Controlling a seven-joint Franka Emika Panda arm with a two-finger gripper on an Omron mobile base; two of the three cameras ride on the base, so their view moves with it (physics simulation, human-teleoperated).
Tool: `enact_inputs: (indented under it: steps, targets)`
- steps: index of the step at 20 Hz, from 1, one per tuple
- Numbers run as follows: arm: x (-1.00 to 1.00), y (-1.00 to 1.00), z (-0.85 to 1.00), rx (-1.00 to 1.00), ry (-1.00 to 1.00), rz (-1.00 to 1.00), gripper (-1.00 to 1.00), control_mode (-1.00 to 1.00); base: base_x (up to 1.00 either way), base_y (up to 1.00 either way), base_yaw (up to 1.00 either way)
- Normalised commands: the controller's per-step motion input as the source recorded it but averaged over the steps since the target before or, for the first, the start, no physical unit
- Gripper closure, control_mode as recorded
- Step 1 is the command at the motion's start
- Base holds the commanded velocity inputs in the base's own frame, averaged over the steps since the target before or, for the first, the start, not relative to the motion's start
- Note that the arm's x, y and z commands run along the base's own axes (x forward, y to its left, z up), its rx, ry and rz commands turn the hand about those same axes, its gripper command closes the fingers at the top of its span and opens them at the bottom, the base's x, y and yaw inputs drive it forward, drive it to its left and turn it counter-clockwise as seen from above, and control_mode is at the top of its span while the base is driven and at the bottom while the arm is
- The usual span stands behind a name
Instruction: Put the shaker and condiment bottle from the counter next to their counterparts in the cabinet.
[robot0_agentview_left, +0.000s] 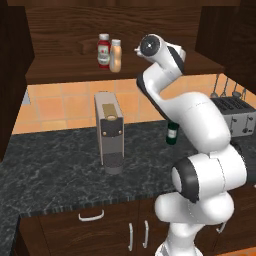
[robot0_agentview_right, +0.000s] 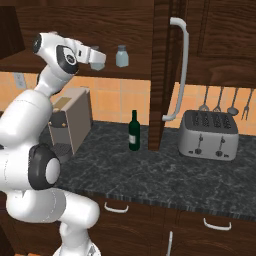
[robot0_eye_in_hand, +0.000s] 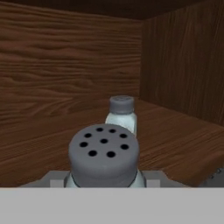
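Jaws closed partway on the shaker (robot0_eye_in_hand: 104, 157), gripping its body from both sides, its perforated grey cap facing the hand camera and sitting squarely between the fingers. Gripper (robot0_agentview_right: 97, 58) reached in over the cabinet (robot0_agentview_right: 140, 72) shelf, shaker held at the front edge of the shelf, whether touching the wood or just above it cannot be told. Second shaker (robot0_agentview_right: 121, 56) standing upright on the shelf just beyond the held one, nearer the back panel and the right wall, a small gap between the two. Farther left along the same shelf, red bottle (robot0_agentview_left: 103, 50) and condiment bottle (robot0_agentview_left: 116, 56) standing upright side by side, nearly touching, well apart from the shakers. Below, on the counter (robot0_agentview_right: 150, 175): coffee machine (robot0_agentview_left: 108, 130) toward the back left, wine bottle (robot0_agentview_right: 133, 131) upright near the middle back, toaster (robot0_agentview_right: 208, 134) at the back right. Open cabinet door (robot0_agentview_right: 160, 75) edge-on just right of the wine bottle.
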Motion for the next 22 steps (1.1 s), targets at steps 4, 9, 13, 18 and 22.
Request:
enact_inputs:
  steps: [4,9,13,18,22]
  targets:
    - [0.22,-0.04,-0.09,0.0,0.0,0.0,1.0,-1.0,0.0,0.0,0.0]
    - [0.26,-0.01,-0.24,0.0,0.0,0.0,1.0,-1.0,0.0,0.0,0.0]
    - [0.31,-0.07,-0.13,0.0,0.0,0.0,1.0,-1.0,0.0,0.0,0.0]
    - [0.36,-0.02,-0.14,0.0,0.0,0.0,1.0,-1.0,0.0,0.0,0.0]
    - [0.32,-0.02,-0.21,0.0,0.0,0.0,1.0,-1.0,0.0,0.0,0.0]
